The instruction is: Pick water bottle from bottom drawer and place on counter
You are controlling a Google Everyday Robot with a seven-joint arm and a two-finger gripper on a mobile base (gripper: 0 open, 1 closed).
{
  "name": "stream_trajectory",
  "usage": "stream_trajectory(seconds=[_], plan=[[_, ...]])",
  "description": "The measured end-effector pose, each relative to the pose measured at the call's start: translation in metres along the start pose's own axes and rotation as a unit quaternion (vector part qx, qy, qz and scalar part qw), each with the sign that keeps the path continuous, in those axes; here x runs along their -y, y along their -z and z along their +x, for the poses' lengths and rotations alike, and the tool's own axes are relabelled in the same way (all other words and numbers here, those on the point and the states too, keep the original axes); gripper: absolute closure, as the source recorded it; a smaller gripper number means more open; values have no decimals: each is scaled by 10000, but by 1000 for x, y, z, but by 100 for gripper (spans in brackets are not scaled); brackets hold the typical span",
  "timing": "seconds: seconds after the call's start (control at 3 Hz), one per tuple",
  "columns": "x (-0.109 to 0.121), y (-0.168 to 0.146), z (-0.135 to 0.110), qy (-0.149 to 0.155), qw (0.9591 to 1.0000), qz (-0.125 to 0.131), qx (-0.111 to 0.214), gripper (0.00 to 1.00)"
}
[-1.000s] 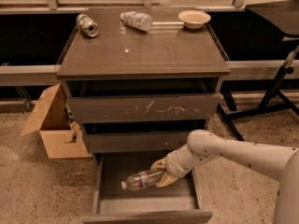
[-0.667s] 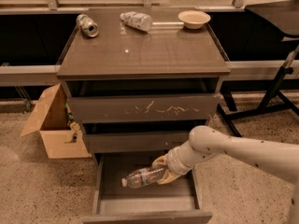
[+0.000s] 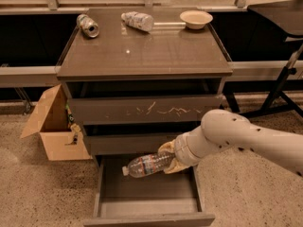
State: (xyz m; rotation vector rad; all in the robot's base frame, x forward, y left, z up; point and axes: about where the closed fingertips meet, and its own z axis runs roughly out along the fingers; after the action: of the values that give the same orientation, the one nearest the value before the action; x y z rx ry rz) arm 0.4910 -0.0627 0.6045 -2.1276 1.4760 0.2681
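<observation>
tool (image 3: 169, 157) is down in front of the bench (image 3: 142, 51), under its front edge and a bit right of centre, reaching into the open bottom drawer (image 3: 149, 220). its fingers (image 3: 165, 147) are clamped on the water bottle (image 3: 144, 164), one above and one below the bottle's base end. bottle lies approx horizontal, white cap pointing toward the bench's left side and dipping slightly, over the rear part of the drawer box. can't tell if it's clear of the drawer floor. white arm (image 3: 236, 136) comes in from the right side.

on the bench top: silver can (image 3: 88, 25) on its side at the far left corner, stouter patterned bottle (image 3: 138, 20) lying by the far edge near the middle, shallow bowl (image 3: 196, 18) at the far right corner. drawer w/ white scratches (image 3: 147, 110) sits closed under the top. open cardboard box (image 3: 49, 126) on the floor just beside the bench's left side.
</observation>
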Motion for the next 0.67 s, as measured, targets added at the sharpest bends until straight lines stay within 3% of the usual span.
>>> stream_trajectory(seconds=[0.33, 0.67], plan=[[21, 63, -28, 220, 9988, 324, -307, 100], [21, 63, -28, 220, 9988, 326, -308, 100]])
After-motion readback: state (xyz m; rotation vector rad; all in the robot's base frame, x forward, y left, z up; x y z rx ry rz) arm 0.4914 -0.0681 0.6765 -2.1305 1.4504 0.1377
